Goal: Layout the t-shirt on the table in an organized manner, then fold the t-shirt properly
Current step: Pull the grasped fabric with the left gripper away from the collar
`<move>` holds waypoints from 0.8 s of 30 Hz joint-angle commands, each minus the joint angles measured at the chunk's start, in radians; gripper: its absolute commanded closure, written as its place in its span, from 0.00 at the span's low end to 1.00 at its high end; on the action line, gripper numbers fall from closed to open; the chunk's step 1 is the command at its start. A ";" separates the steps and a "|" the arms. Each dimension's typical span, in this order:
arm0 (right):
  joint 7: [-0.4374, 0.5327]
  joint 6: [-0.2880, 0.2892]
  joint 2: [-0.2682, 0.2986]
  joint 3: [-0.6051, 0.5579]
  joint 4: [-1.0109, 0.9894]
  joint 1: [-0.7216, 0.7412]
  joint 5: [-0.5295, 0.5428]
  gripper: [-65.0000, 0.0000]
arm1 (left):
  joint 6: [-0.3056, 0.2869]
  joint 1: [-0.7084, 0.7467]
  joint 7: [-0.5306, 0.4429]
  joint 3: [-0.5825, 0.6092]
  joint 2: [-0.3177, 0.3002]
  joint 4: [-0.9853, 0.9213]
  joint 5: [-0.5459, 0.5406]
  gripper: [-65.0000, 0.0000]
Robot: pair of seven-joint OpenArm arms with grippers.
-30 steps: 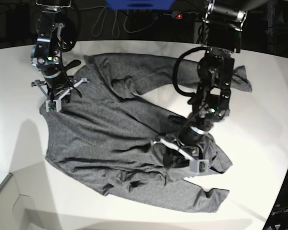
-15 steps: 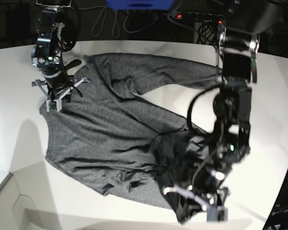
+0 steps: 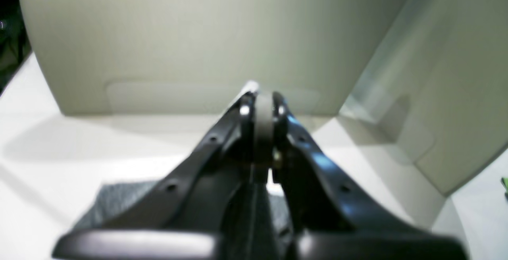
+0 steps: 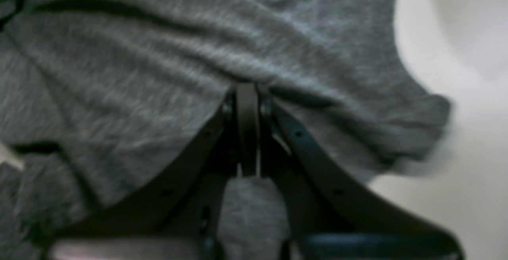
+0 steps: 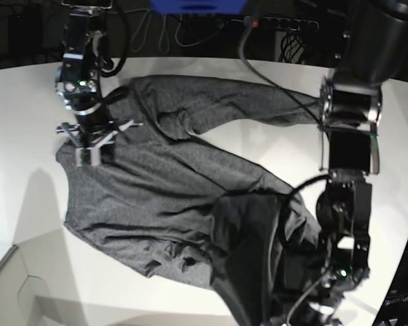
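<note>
Mostly spread, the t-shirt lies across the middle of the white counter, one long sleeve reaching toward the far right. Its near-right portion is lifted and doubled over itself in a dark bunch.

Left tool: jaws pressed together, grey cloth trailing under them; it appears to hold the raised near-right part, high at the near right.

Right tool: jaws likewise narrow, hovering empty above the t-shirt at the far-left corner of the body.

Handling, as judged: soft, light knit, limp, drapes and wrinkles readily, drags a little on the smooth counter. Best taken at hems, shoulder seams or cuffs, two corners at once, keeping light tension so the fabric flattens rather than bunching.
</note>
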 commanded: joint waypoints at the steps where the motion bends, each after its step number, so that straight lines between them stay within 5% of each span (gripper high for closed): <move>1: 0.028 0.019 -0.007 -0.020 0.012 0.014 0.010 0.99 | -0.006 -0.043 -0.030 -0.004 -0.001 0.016 -0.005 1.00; 9: 0.030 0.022 -0.007 -0.160 -0.190 0.132 0.008 0.99 | -0.006 -0.124 -0.030 -0.065 -0.008 -0.031 -0.007 1.00; 15: 0.091 0.022 0.024 -0.137 -0.304 0.156 0.008 0.99 | -0.006 -0.126 -0.027 -0.076 -0.041 -0.021 -0.022 1.00; 24: 0.151 0.022 0.104 -0.005 -0.304 0.104 0.008 0.99 | -0.006 -0.092 -0.019 -0.150 -0.120 0.012 -0.223 1.00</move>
